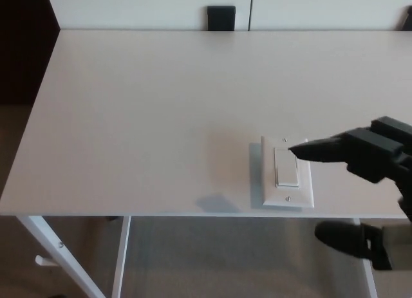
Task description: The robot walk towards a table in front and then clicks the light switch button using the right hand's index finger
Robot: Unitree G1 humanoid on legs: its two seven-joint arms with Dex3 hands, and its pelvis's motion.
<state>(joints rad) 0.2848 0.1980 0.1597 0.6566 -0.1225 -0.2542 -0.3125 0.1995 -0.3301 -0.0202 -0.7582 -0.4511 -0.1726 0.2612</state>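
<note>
- The light switch (pixel 287 174) is lying flat on the white table (pixel 148 118), close to the near edge at about 5 o'clock from the tabletop's middle.
- Its white plate is sitting upright in the picture, with the rocker (pixel 286 167) in its centre and a small screw above and below.
- The right hand (pixel 360 155) is reaching in from 3 o'clock, its index finger (pixel 315 149) stretching out straight toward 9 o'clock.
- The fingertip is sitting over the upper right corner of the rocker; whether it is actually touching cannot be told.
- The hand is grasping nothing: one finger is pointing, and another black digit (pixel 344 237) is hanging well apart below the table edge at 5 o'clock.
- A faint shadow (pixel 215 203) is falling on the table at 8 o'clock from the switch.
- A small black square (pixel 221 18) is showing beyond the far edge at 12 o'clock.
</note>
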